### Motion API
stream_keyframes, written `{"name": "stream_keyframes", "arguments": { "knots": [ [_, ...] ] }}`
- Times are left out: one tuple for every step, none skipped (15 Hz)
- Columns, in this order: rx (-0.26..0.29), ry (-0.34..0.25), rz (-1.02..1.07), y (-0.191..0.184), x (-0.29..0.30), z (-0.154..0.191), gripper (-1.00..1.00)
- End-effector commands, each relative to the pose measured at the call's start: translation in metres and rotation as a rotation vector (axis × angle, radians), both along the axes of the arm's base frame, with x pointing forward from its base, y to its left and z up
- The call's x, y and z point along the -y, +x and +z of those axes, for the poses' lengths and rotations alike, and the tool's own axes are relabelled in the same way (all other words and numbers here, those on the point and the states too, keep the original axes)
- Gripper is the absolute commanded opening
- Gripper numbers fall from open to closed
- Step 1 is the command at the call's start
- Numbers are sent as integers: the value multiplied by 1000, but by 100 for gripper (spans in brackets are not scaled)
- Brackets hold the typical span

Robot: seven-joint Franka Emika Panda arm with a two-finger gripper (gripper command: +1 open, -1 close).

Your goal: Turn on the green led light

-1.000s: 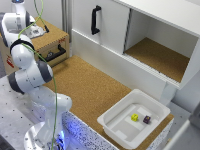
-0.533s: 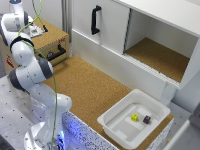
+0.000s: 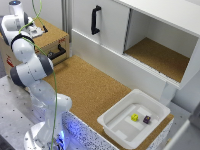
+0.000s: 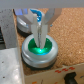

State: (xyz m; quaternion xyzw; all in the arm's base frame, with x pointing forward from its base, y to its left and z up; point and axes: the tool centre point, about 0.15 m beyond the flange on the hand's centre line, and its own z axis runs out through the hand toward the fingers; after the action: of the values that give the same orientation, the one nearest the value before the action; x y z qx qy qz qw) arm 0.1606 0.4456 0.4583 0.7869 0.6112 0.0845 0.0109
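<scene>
Little had moved since the earlier frame; the arm stayed over the box. In the wrist view, the gripper, fingers closed together, pressed the glowing green button directly beneath, to switch it.

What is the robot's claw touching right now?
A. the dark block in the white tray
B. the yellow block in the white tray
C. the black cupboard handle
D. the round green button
D. In the wrist view the gripper has its fingertips pressed together on top of the round green button, which glows green in its silver ring.
</scene>
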Motion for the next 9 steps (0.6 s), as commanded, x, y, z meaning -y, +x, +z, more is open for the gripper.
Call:
{"name": "stream_keyframes", "arguments": {
  "knots": [
    [-3, -114, -33, 10, -17, -7, -100],
    [-2, -87, -30, 4, -14, 8, -100],
    [-2, -58, -26, -3, -11, 27, -100],
    [6, -30, -18, -7, -8, 45, -100],
    [14, -10, -17, -9, -5, 59, -100],
    [7, 14, -34, -6, -1, 71, -100],
    [11, 24, -50, -2, 4, 76, -100],
    [6, 27, -65, 1, 7, 78, 100],
    [4, 29, -113, 9, 13, 76, 100]
  ]
}}
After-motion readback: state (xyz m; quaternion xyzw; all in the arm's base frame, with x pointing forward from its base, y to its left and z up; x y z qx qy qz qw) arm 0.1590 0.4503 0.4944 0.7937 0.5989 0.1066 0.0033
